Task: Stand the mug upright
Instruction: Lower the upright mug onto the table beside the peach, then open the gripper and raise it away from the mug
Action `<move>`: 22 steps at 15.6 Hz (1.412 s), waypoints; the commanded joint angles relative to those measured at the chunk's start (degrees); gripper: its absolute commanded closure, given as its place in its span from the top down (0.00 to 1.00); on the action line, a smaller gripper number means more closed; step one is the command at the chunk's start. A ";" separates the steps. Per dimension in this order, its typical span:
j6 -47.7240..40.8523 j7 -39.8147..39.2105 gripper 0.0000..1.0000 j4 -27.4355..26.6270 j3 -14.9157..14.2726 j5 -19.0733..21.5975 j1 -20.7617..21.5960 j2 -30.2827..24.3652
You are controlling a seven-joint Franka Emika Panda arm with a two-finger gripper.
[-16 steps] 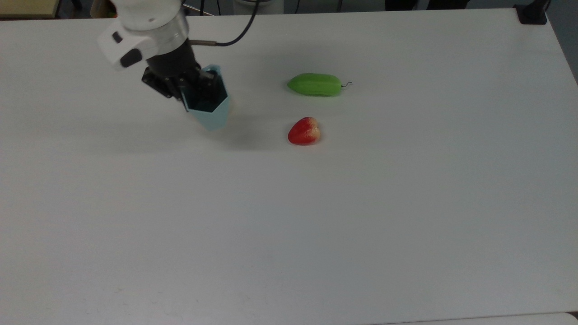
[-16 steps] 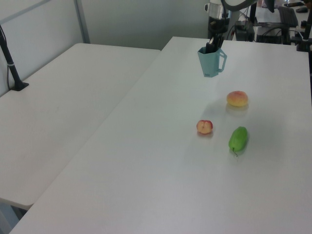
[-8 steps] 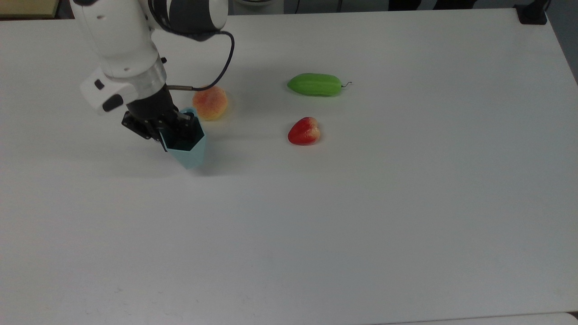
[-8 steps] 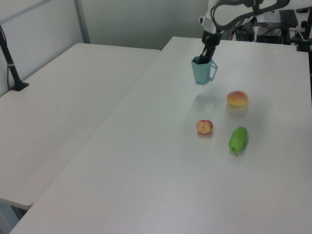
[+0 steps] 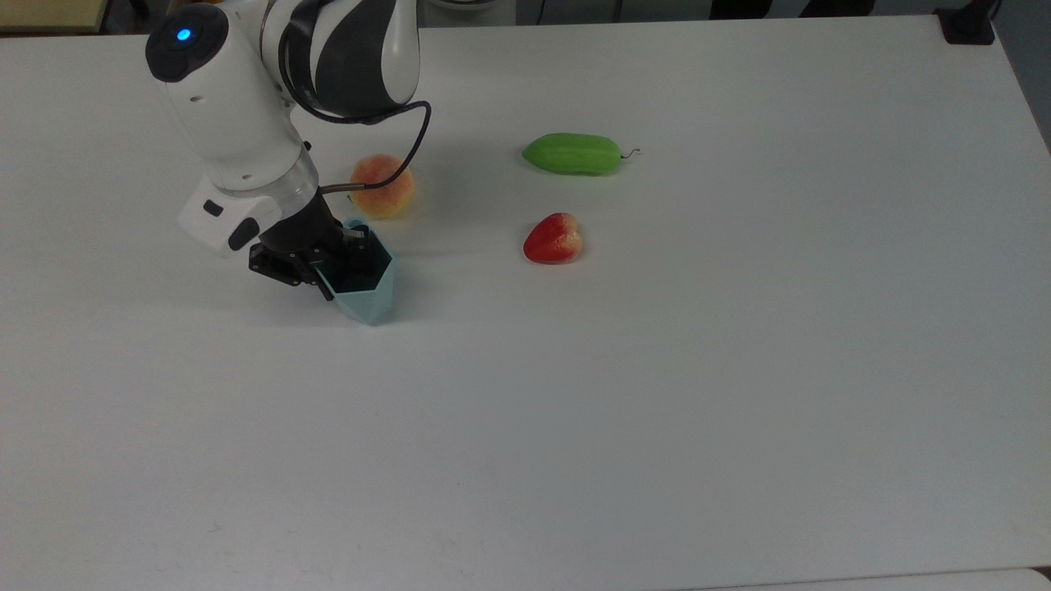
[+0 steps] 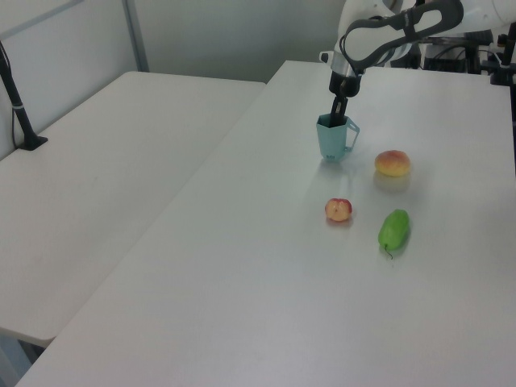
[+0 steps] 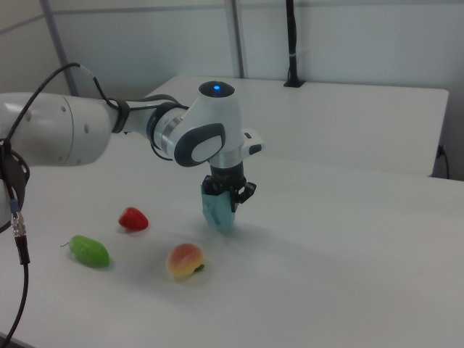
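Now the black pincer (image 5: 349, 261) is grasping one pale teal faceted mug (image 5: 364, 289) by its rim, upright at the top view's centre-left; the white desk (image 5: 657, 410) is lying open below, three fruits beside.

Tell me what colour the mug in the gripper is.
Pale blue-teal; the mug shows it best in the left view, held by the gripper.
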 commanded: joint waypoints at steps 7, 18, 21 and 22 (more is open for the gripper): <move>1.79 -0.93 0.92 0.57 0.25 1.39 0.52 0.89; -18.04 13.19 1.00 1.19 -0.37 -0.19 0.35 -18.42; -27.63 25.56 1.00 1.19 0.34 -1.42 0.26 -25.63; -30.18 31.00 1.00 1.19 0.34 -1.86 0.35 -27.39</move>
